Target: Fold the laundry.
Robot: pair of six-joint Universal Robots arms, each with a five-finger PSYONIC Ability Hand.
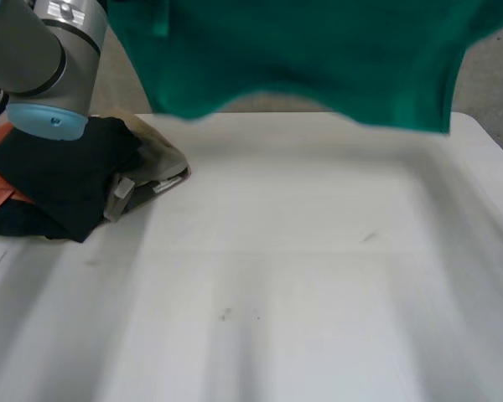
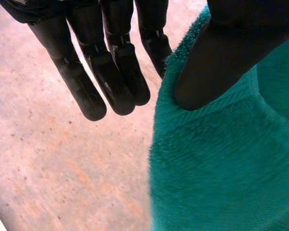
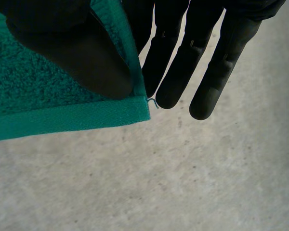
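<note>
The white worktop (image 1: pixel 318 276) fills the lower frame, with a heap of dark and orange clothes (image 1: pixel 67 180) at its left edge. A green terry towel (image 1: pixel 318 59) hangs across the top of the frame over speckled floor (image 3: pixel 183 183). The left hand (image 2: pixel 216 62) pinches its edge and the right hand (image 3: pixel 77 53) a hemmed corner, between thumb and fingers.

A smooth white table (image 1: pixel 318 276) with a rounded far right corner stands on a dull, speckled concrete floor (image 1: pixel 496 77). The tabletop carries 2 small dark specks (image 1: pixel 225 315) near its middle and 1 short grey scuff (image 1: pixel 367 237) further right. Soft, broad shadows lie across it under even, diffuse light. In the right wrist view the floor (image 3: pixel 183 183) looks mottled and finely pitted.
</note>
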